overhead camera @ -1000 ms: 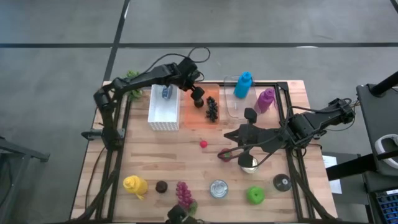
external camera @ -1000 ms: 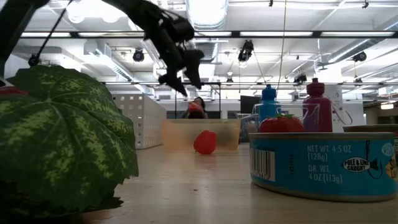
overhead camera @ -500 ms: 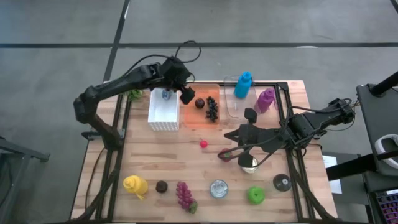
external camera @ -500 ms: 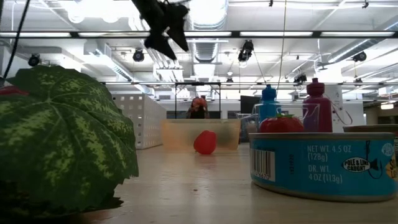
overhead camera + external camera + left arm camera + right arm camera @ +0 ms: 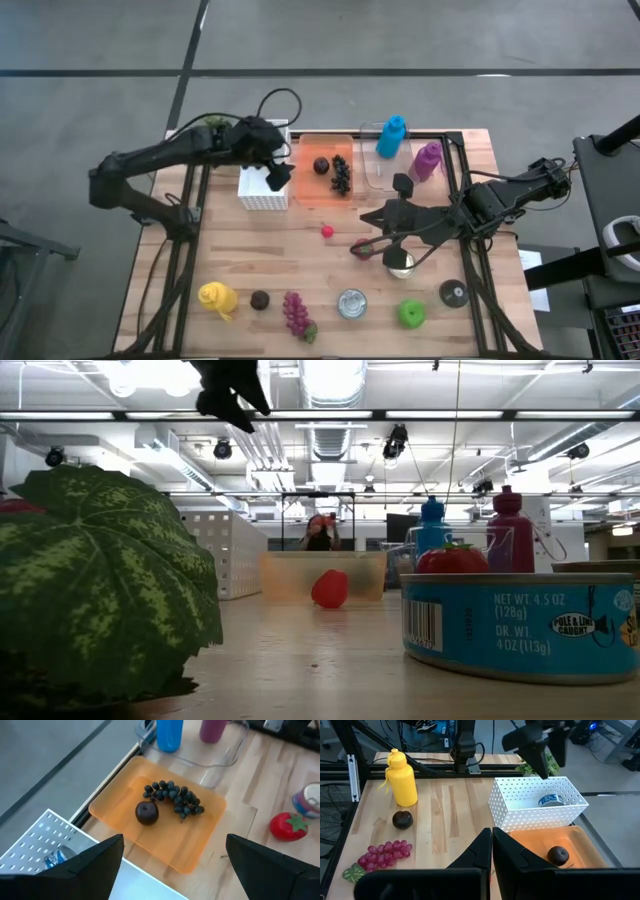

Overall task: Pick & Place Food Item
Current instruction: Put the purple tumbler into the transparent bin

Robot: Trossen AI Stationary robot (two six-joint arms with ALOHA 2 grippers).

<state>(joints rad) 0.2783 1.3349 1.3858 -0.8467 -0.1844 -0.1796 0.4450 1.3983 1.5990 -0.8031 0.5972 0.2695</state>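
Left gripper (image 5: 279, 177) retreats from tray (image 5: 192, 857) over white basket (image 5: 262, 185), jaws wide, empty | plum (image 5: 147, 813) placed | keep lifting clear, don't snag the basket.

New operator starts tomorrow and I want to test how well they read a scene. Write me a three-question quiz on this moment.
1. True or false: the dark plum lies on the orange tray.
2. What shares that tray with it? A) dark grapes B) a banana C) a lemon
3. Fill in: the left gripper, jaws open and empty, is above the white ____.

Key
1. True
2. A
3. basket. The right gripper, jaws shut, waits over the table's right half.
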